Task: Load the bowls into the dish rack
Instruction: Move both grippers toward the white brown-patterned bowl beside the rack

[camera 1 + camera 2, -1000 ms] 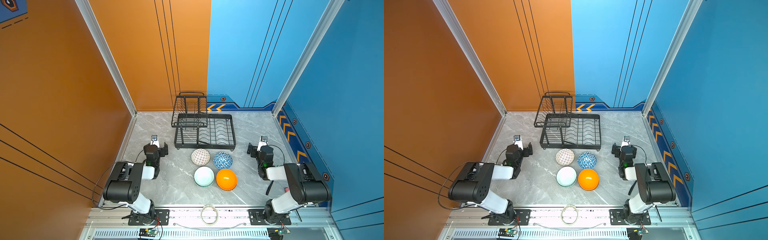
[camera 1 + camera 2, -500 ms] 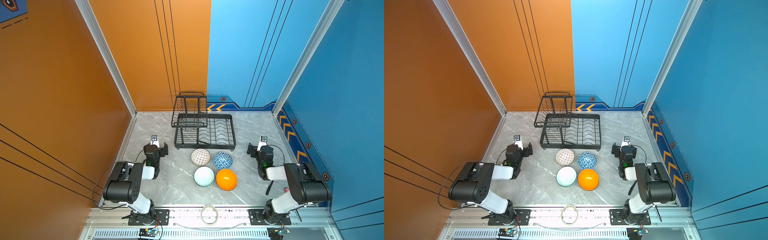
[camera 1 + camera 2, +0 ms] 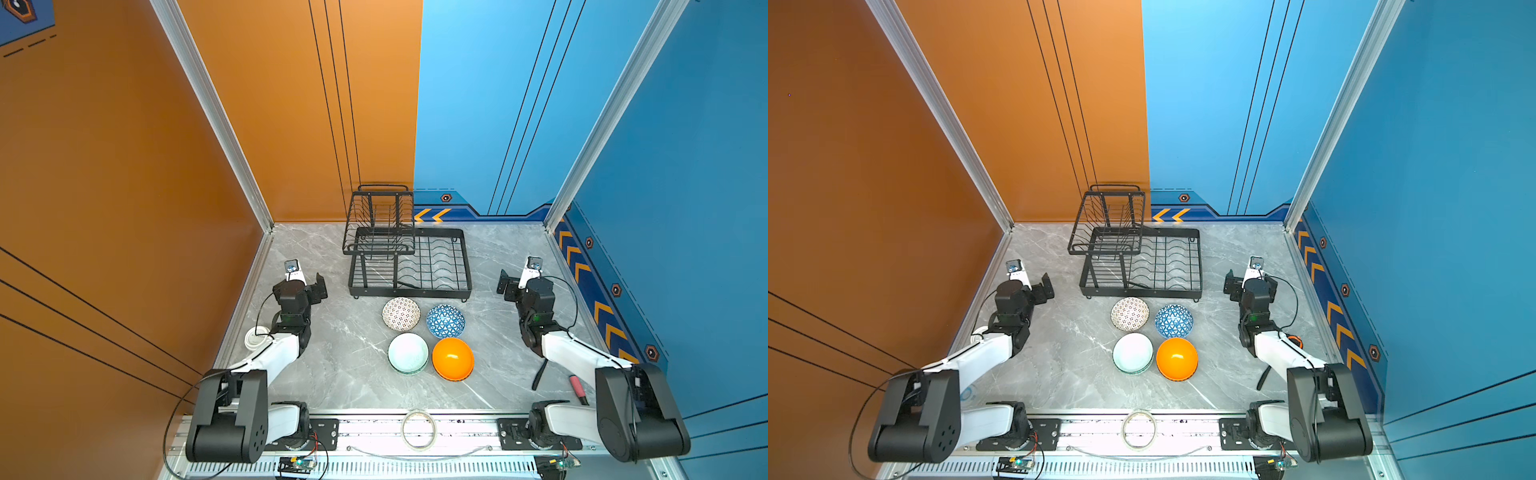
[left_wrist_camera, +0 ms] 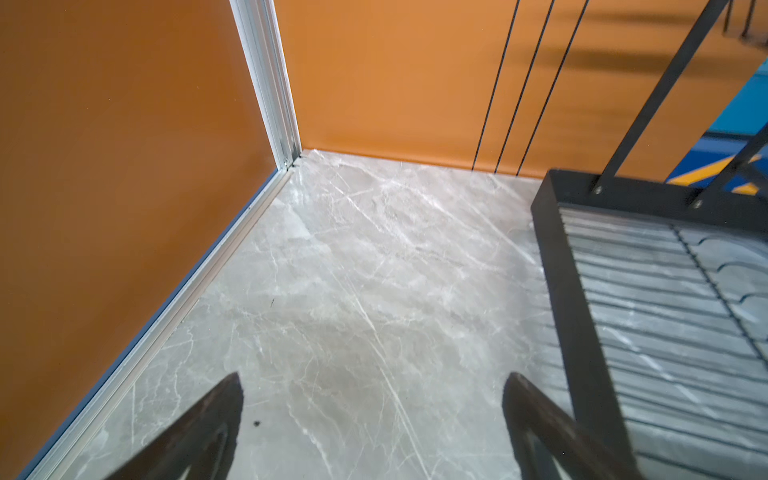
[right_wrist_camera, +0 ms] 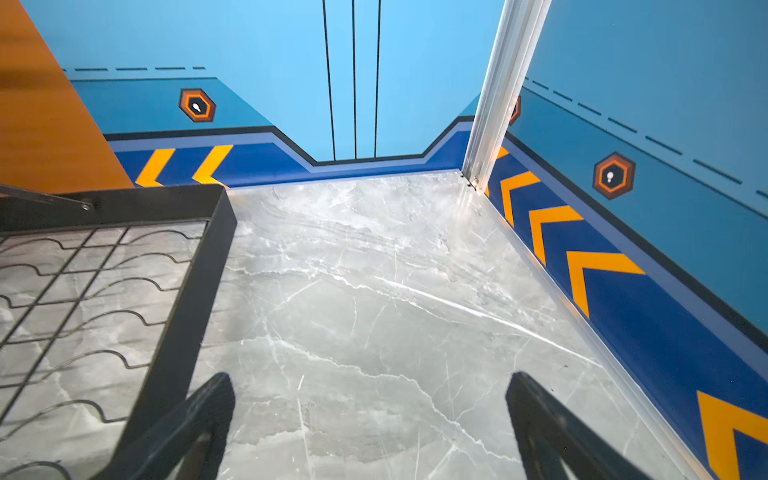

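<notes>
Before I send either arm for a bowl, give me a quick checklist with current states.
1. ok: left hand open and empty.
2. ok: right hand open and empty.
3. ok: rack upright, holding no dishes.
4. ok: dotted bowl, blue bowl and orange bowl upright on the table.
5. cannot tell: mint bowl single or stacked on others.
</notes>
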